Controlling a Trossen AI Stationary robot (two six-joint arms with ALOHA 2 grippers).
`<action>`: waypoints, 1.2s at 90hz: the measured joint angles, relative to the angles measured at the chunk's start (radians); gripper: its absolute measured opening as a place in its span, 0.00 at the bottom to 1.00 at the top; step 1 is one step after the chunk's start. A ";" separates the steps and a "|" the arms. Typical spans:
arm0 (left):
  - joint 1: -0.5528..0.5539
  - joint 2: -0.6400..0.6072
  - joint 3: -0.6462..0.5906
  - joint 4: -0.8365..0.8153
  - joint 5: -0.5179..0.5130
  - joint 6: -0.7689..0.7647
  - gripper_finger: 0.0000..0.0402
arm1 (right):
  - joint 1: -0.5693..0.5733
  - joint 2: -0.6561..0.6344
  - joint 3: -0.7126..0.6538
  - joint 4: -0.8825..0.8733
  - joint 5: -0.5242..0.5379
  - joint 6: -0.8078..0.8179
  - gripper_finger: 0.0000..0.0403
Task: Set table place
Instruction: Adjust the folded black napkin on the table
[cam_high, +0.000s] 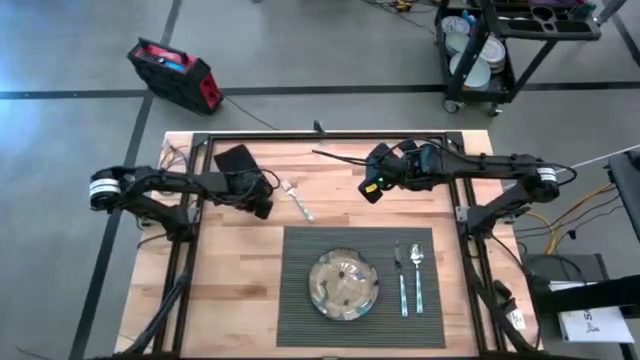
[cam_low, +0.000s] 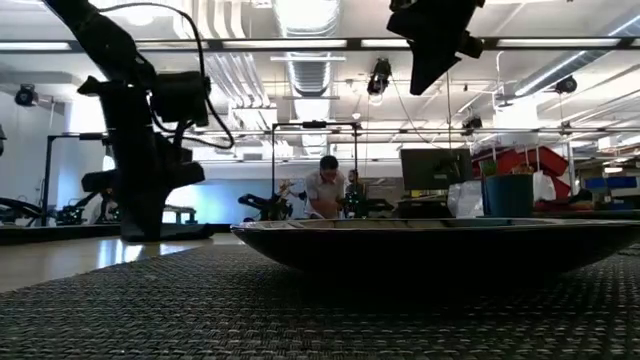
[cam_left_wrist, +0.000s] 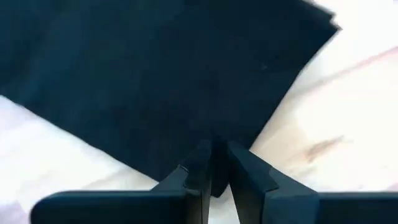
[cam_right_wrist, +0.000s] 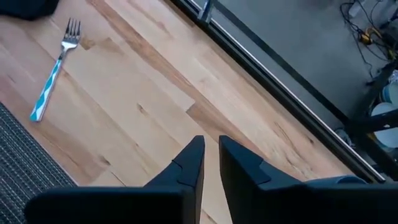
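Note:
A dark grey ribbed placemat (cam_high: 300, 300) lies on the wooden table (cam_high: 230, 290) at the near middle. It carries a glass plate (cam_high: 344, 285), a blue-handled knife (cam_high: 401, 280) and a spoon (cam_high: 417, 272). A blue-handled fork (cam_high: 297, 200) lies on bare wood beyond the mat. A black napkin (cam_high: 234, 160) lies flat at the far left, and my left gripper (cam_left_wrist: 215, 149) is shut on it. My right gripper (cam_right_wrist: 211, 146) hangs shut over bare wood at the far middle and holds nothing; the low view shows it well above the table. My left gripper pinches the black napkin at one corner (cam_left_wrist: 217, 134) between its two fingers, which come down at it from above. The rest of the napkin (cam_left_wrist: 155, 74) spreads out flat on the wood beyond the fingertips. One layer or several, I cannot tell.
The black tube frame (cam_high: 330, 137) runs along the table's far edge and down both sides. Bare wood lies left of the mat and between the mat and the far edge. A red case (cam_high: 175, 72) and a cart (cam_high: 490, 50) stand on the floor beyond.

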 joint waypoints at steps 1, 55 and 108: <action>-0.001 0.000 -0.001 0.002 0.005 -0.002 0.09 | 0.000 0.000 0.000 0.000 0.000 0.000 0.07; -0.268 -0.014 0.003 0.116 0.171 -0.303 0.09 | 0.000 0.000 0.000 0.006 0.000 0.001 0.06; -0.514 -0.032 0.092 -0.004 -0.196 -0.517 0.09 | 0.000 0.000 0.000 0.083 0.000 0.000 0.07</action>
